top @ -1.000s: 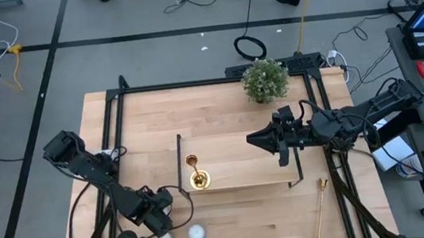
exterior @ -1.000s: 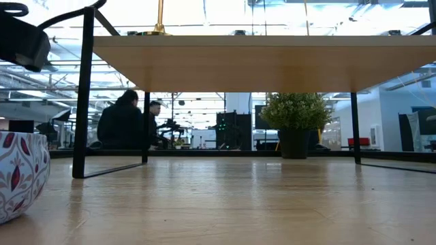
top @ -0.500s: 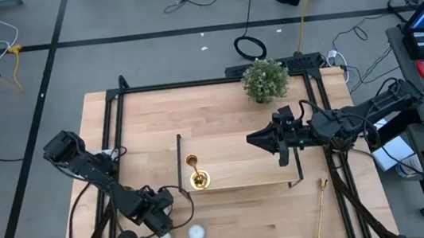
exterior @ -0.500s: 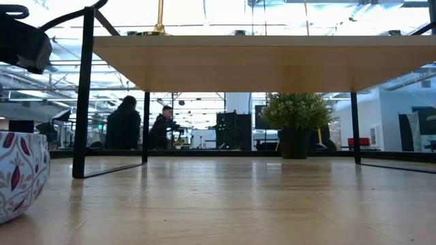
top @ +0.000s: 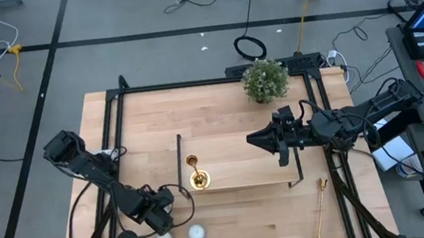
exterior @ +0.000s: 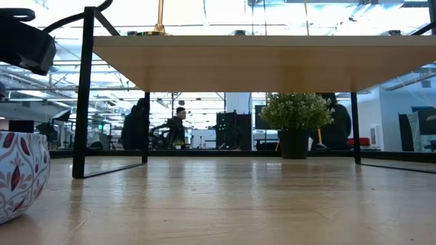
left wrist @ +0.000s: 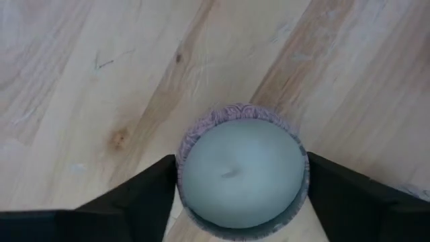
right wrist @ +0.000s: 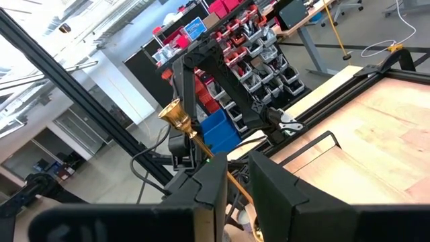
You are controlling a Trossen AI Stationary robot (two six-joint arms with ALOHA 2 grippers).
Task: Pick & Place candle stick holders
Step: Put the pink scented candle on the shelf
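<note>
Left gripper (left wrist: 238,202) at lower left has just started closing around a patterned holder with a white candle (left wrist: 240,171) in it; gold candlestick (top: 197,174) sits mid-frame on the stand (top: 241,164); right gripper (top: 258,139) idle, probably shut.

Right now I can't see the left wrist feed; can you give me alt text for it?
A round white candle in a patterned cup sits on the wooden table, seen from directly above and filling the lower middle of the view. The left gripper straddles it, one dark finger on each side, close to the cup's rim.
</note>
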